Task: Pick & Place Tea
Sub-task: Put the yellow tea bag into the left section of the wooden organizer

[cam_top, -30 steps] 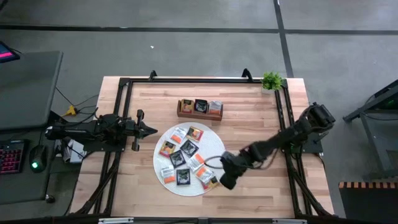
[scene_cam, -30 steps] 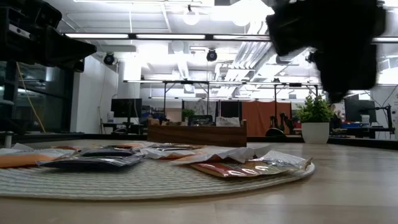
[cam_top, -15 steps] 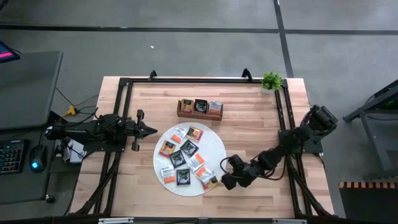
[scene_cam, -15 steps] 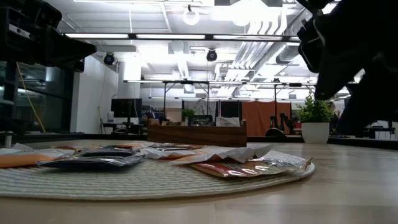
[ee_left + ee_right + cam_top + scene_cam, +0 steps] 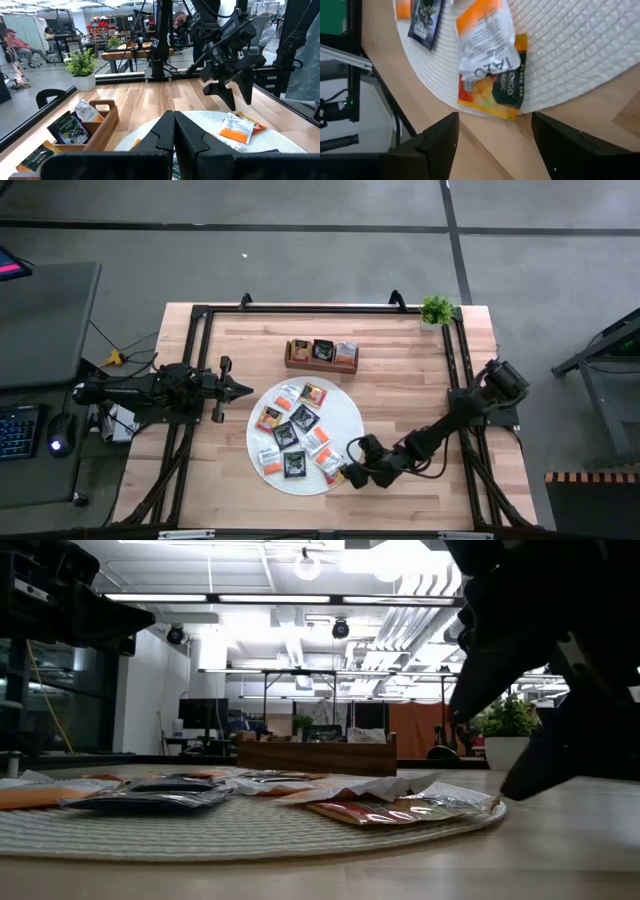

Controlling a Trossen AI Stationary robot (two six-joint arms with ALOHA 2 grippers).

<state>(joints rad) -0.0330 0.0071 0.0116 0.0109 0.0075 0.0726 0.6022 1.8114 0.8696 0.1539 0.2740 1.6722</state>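
Sorting has barely begun: three sachets (image 5: 322, 351) fill the wooden tray (image 5: 290, 364) (ten remain on the mat (image 5: 347, 412)); right gripper (image 5: 349, 475) spread wide at an orange sachet (image 5: 492, 90), left gripper (image 5: 240, 389) shut.

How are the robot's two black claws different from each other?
The left gripper is pinched shut, while the right gripper is spread open. The left gripper sits beside the round white woven mat, and the right gripper is low at the mat's edge, facing an orange-and-green tea sachet. Both are dark two-finger claws.
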